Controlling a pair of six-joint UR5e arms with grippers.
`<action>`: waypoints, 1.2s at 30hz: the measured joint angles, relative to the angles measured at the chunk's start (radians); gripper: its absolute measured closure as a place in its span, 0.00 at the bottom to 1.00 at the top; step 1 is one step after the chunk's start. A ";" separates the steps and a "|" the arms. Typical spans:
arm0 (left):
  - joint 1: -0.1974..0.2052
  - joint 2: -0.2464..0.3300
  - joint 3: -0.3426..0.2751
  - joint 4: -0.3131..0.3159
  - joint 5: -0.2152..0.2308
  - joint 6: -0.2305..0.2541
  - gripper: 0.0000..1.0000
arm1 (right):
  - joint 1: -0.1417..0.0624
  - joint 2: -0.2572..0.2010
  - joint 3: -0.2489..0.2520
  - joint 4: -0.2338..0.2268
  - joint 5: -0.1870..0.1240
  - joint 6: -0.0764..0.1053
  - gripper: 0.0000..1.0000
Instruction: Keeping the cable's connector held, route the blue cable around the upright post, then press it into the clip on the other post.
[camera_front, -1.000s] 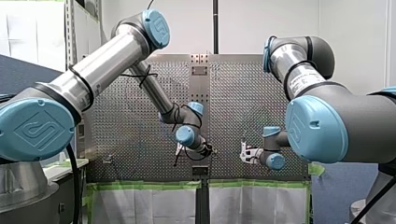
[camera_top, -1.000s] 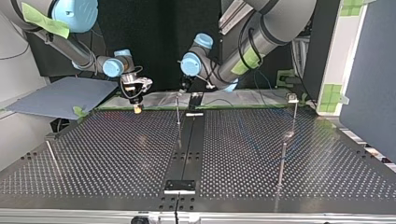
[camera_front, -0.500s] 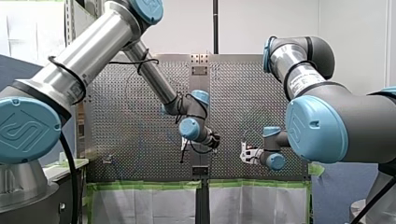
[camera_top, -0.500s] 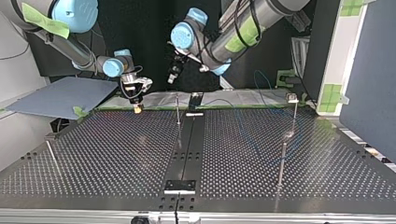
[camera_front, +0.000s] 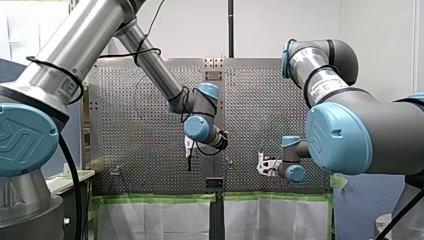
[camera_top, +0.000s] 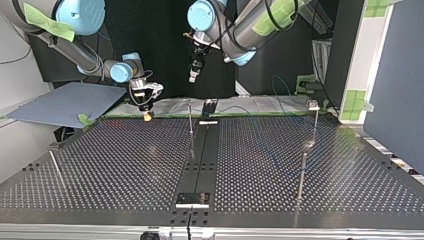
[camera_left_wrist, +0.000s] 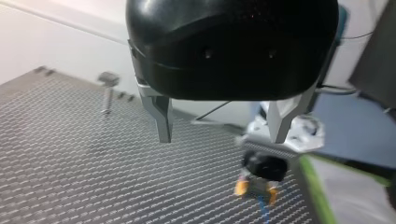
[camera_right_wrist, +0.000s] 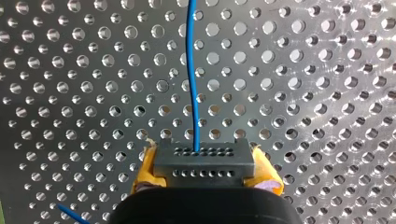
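My right end effector (camera_top: 146, 115) sits low at the far edge of the table (camera_top: 125, 165), at the top view's left. Its 2 yellow pads (camera_right_wrist: 145, 169) are closed on the dark connector (camera_right_wrist: 203, 161). The right wrist view shows the connector squeezed from both sides, with the blue cable (camera_right_wrist: 191, 70) leaving a middle hole and running ahead over the perforated surface. I think this grip gives the cable 1 fixed end, so that the rest can be pulled without the connector moving.

My left end effector (camera_left_wrist: 219, 140) hangs well above the table, over the thin upright post (camera_top: 190, 117) as the top view shows it. Its 2 metal fingers (camera_left_wrist: 163, 121) stand wide apart with nothing between them, so it has no hold of the cable. Its wrist view looks down toward the other end effector and the short piece of blue cable under it. In my judgement it is high and open because it has let go of the cable and is drawing back, its work done.

Where the cable lies further on is hard to follow. A blue loop shows beyond the table's far edge at the top view's right, near a post with a clip-like head (camera_top: 314, 106). The routing around the post and the pressing into the clip are both done.
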 joint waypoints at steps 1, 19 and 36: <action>0.001 0.008 -0.003 0.002 -0.003 -0.008 0.00 | 0.000 0.000 0.000 -0.001 0.000 0.000 1.00; 0.016 0.190 -0.027 0.008 -0.052 -0.077 0.00 | 0.000 0.002 0.000 -0.003 0.000 0.000 1.00; 0.073 0.382 -0.140 0.126 -0.058 -0.206 0.00 | -0.003 0.003 0.000 -0.005 0.000 0.006 1.00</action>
